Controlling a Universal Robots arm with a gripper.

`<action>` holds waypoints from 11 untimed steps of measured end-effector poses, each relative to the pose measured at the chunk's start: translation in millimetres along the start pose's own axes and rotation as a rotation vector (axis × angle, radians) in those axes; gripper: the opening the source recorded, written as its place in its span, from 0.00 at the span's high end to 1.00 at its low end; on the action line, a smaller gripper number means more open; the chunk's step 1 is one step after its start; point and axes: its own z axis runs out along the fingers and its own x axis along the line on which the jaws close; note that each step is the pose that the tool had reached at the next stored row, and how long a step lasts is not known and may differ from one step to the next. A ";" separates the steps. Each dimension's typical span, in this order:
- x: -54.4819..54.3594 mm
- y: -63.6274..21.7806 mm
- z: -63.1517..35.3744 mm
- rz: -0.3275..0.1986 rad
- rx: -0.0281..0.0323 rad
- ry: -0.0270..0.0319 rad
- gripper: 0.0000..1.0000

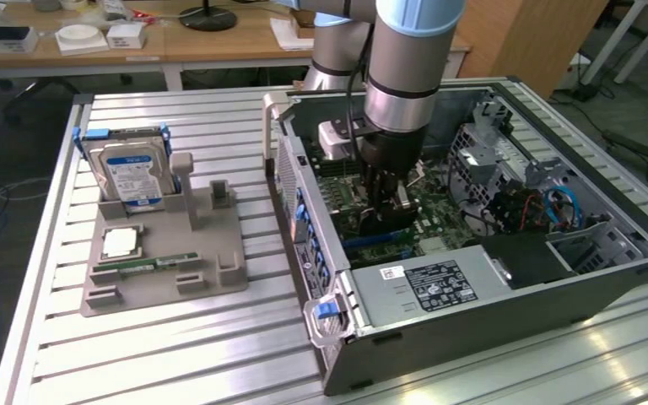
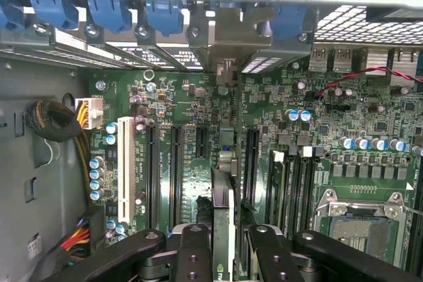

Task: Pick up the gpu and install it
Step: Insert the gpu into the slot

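The arm (image 1: 414,51) reaches down into the open computer case (image 1: 493,291), which lies on its side on the counter (image 1: 189,354). The fingers (image 2: 193,255) are clamped on the gpu (image 2: 223,222), one on each face. The card stands edge-on above the motherboard (image 2: 370,117), between the long black expansion slots (image 2: 175,170), pointing toward the rear bracket bay (image 2: 228,37). Whether its contact edge has entered a slot cannot be told. To do this step well, keep the card square to the board and parallel to its slot. Line the metal end up with the bay under the blue retention clips (image 2: 109,14), and press evenly along the card's length, not at one corner. Room is tight: neighbouring slots lie just beside the card on both faces, and capacitors (image 2: 360,143) and memory sockets (image 2: 294,183) stand near. The case wall (image 1: 301,202) rises close to the wrist on the exterior view's left, the power supply (image 1: 431,283) sits near, and the drive cage (image 1: 488,160) is on the exterior view's right. The freest path appears to be straight up.
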 end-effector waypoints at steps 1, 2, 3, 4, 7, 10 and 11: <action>0.0 -0.1 -0.6 0.000 0.0000 -0.0009 0.74; 0.0 -0.2 -0.9 0.000 0.0001 -0.0013 0.74; 0.0 -0.3 -0.9 0.000 0.0002 -0.0014 0.74; 0.0 -0.3 -0.9 0.000 0.0001 -0.0014 0.74; 0.5 -0.8 -0.7 0.000 0.0000 -0.0014 0.74; 1.4 -1.4 -0.7 0.000 -0.0001 -0.0013 0.74; 1.6 -1.6 -0.6 0.000 0.0000 -0.0012 0.74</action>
